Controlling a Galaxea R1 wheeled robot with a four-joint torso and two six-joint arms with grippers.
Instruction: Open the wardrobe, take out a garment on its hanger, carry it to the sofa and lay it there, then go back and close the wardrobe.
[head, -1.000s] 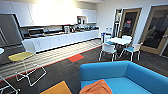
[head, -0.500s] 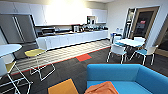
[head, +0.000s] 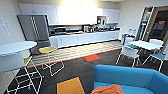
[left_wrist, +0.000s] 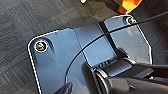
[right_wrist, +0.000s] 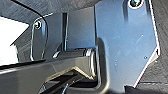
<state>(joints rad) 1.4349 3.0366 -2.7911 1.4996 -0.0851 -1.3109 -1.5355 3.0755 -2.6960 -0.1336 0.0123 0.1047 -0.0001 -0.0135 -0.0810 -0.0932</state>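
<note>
Garment (head: 107, 89), burnt orange, is seen at the lower edge of the head view, lying on the seat of the sofa (head: 130, 76), whose turquoise back rises just behind it. No hanger can be made out against the fabric. A scrap of the same orange (left_wrist: 128, 5) is noted at the margin of the left wrist view, above dark carpet (left_wrist: 30, 22). Whether either claw is open or closed cannot be told from these pictures.

Stage of task, as judged: the lay-down appears done, and the return to close the wardrobe appears outstanding.

Surroundings recorded: a round white table (head: 15, 47) and a wire-legged yellow chair (head: 48, 51) near the left, a second white table (head: 146, 45) with white and blue chairs to the right, a kitchen counter (head: 85, 37) along the far wall.

Risks identified: the garment lies close to the front of the seat, and could slide off if only partly supported. Wire chair legs stand near the driving lane; a tight turn of the base could snag them. Trailing cable (left_wrist: 100, 37) across the left wrist could catch on furniture.
</note>
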